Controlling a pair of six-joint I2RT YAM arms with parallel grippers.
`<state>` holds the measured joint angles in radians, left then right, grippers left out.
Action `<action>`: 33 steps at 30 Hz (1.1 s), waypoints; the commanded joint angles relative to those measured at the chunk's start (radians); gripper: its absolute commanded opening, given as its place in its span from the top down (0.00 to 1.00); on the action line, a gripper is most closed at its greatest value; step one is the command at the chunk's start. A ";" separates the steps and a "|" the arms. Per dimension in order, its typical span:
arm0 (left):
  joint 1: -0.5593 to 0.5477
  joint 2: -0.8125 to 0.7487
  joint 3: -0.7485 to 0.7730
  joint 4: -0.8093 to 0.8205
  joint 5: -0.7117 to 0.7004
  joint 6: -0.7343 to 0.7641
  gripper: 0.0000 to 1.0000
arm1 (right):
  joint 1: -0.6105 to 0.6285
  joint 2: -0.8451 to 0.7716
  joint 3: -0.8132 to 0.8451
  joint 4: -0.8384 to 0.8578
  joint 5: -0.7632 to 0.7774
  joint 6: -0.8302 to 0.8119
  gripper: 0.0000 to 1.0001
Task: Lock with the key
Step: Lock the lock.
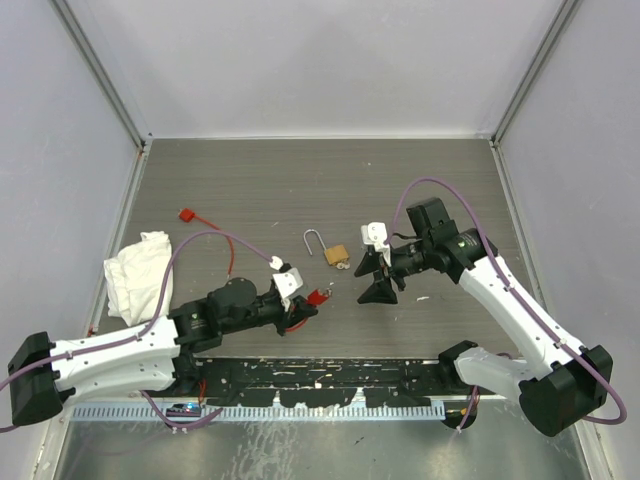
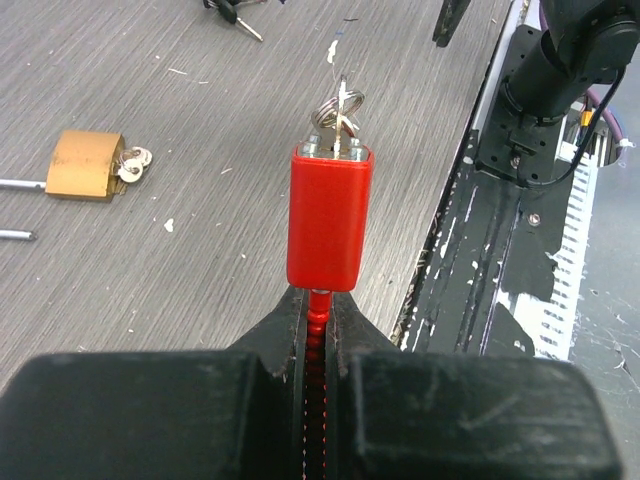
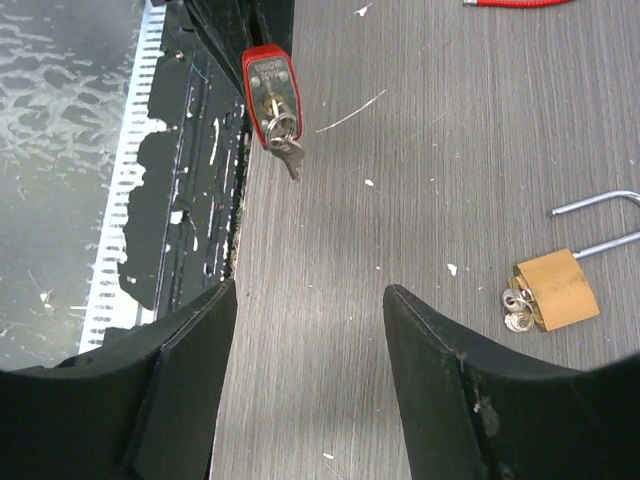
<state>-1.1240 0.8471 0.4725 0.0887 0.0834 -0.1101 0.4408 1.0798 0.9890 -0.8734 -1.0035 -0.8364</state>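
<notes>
Red glossy plastic, boxy with rounded corners: red lock (image 2: 330, 215), pinched by its ribbed stem in the closed left gripper (image 2: 318, 300), with a silver key (image 2: 338, 110) and split ring poking from the far end. Dull gold brass padlock (image 2: 88, 165) lying flat, thin steel shackle swung open. Dark-headed key bunch (image 2: 235, 12) with slim silver blades loose on the table (image 1: 300, 190), near the right gripper (image 3: 308, 290), spread wide and empty. Grey wood-grain surface, flecked white; crumpled white cloth (image 1: 140, 270) at the left edge; pale matte walls (image 1: 300, 60) around.
</notes>
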 commanded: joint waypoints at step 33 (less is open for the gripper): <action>-0.004 0.103 0.111 0.047 0.071 0.003 1.00 | 0.182 0.093 0.078 0.141 -0.069 0.079 0.72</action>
<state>-1.1240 0.9604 0.5385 0.0883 0.1390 -0.1120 0.6144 1.1851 1.0214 -0.7288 -1.0515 -0.7345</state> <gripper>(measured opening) 0.035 0.292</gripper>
